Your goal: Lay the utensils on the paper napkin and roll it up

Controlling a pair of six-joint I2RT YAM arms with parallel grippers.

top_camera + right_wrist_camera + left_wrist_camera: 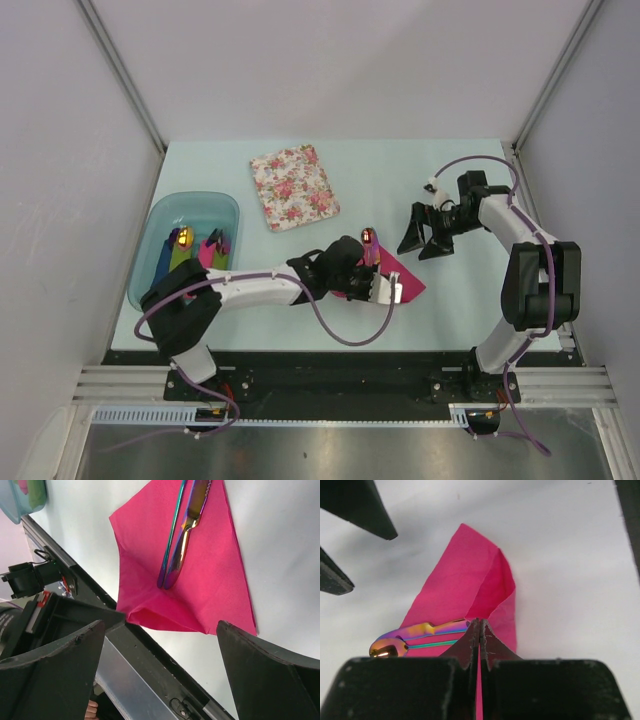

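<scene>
The magenta paper napkin (405, 280) lies at the table's middle front with one fold raised (490, 587). Two iridescent utensils (182, 535) rest side by side on it; the spoon's orange bowl (368, 237) pokes past its far edge. My left gripper (388, 290) is shut on the napkin's near corner, and pink paper shows between its closed jaws (480, 627). The right gripper (425, 243) hovers open just right of the napkin with nothing between its fingers (160, 625).
A white floral napkin (295, 187) lies at the back centre. A teal bin (150, 240) at the left holds rolled napkins and more cutlery. The table's front edge and black rail (150, 665) run close below the napkin.
</scene>
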